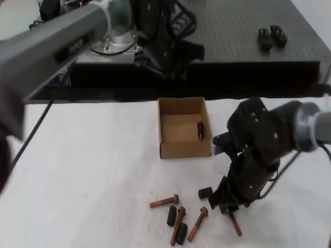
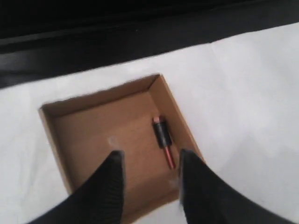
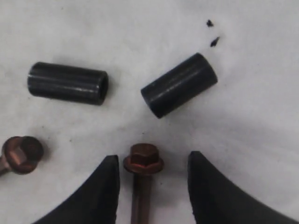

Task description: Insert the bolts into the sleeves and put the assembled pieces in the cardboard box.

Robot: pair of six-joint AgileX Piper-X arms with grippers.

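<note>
Bolt [image 3: 141, 186] lies on the white cloth [image 1: 93, 170], well apart from the cardboard box [image 1: 178, 151] on the arms' side. Its shank runs straight back between the right gripper's [image 3: 153, 158] spread fingers [image 3: 98, 196], which aren't closed on it. It's coppery and hex-headed, with a black sleeve [image 3: 180, 85] just beyond. The left gripper [image 2: 150, 155] hangs over the box, open and empty.

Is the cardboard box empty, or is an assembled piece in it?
Not empty. One assembled piece, a bolt in a black sleeve, lies flat in the cardboard box near one side wall.
</note>
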